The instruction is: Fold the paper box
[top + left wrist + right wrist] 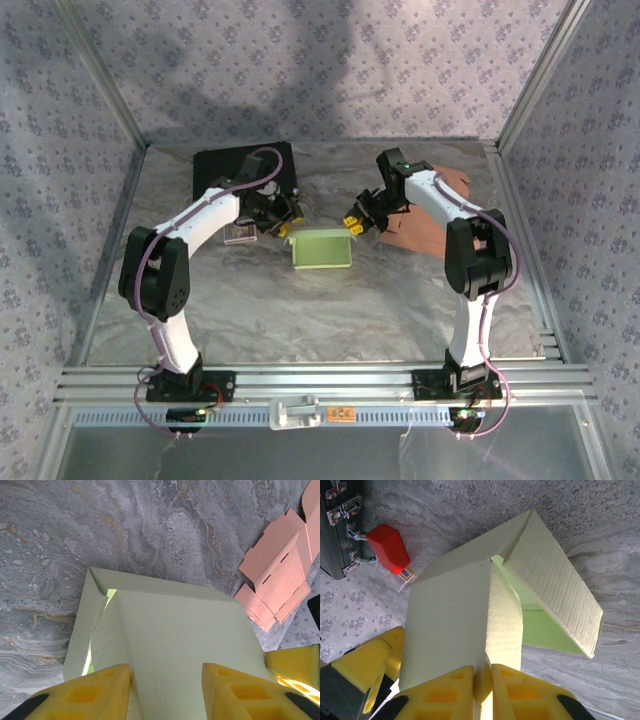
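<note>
Pale-green paper box (pixel 322 249), partly folded.

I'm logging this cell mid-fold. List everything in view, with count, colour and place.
paper box: one, pale green, part-folded, mid-table between the arms.
cardboard blanks: flat, count unclear, salmon pink, back right of the table.
case: one, black with metal latches, back left.
small box: one, red, beside the case.
table: one, grey marbled top.
walls: grey-lilac floral pattern, behind and at both sides.
left end effector: one, yellow, open over a panel of the paper box.
right end effector: one, yellow, pinched shut on a wall of the paper box.
</note>
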You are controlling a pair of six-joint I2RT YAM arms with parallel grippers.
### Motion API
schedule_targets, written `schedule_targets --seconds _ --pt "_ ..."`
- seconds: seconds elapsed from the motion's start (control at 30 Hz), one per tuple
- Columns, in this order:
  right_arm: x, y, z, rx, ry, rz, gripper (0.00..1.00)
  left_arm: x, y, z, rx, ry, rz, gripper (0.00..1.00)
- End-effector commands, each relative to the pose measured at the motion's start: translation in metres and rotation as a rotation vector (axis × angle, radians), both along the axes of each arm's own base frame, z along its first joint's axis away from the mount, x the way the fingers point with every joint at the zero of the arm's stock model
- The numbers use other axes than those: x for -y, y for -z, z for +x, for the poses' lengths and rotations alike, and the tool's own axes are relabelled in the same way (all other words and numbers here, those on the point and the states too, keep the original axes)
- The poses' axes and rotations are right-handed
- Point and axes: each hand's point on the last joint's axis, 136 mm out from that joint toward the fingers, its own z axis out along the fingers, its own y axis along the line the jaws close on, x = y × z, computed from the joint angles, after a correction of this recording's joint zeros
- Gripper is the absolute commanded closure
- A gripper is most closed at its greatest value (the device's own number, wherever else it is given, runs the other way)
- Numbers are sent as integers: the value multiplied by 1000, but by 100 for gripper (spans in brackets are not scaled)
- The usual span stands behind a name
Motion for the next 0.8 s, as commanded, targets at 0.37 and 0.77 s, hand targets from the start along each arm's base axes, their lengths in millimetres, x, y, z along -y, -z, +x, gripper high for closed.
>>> schedule_targets --seconds 0.37,0.77 --pt "-6 6 -3 -17 -25 17 84 -21 8 -6 -58 -4 60 51" --pt "-8 6 -2 -16 -27 23 84 8 4 -8 -65 17 -18 56"
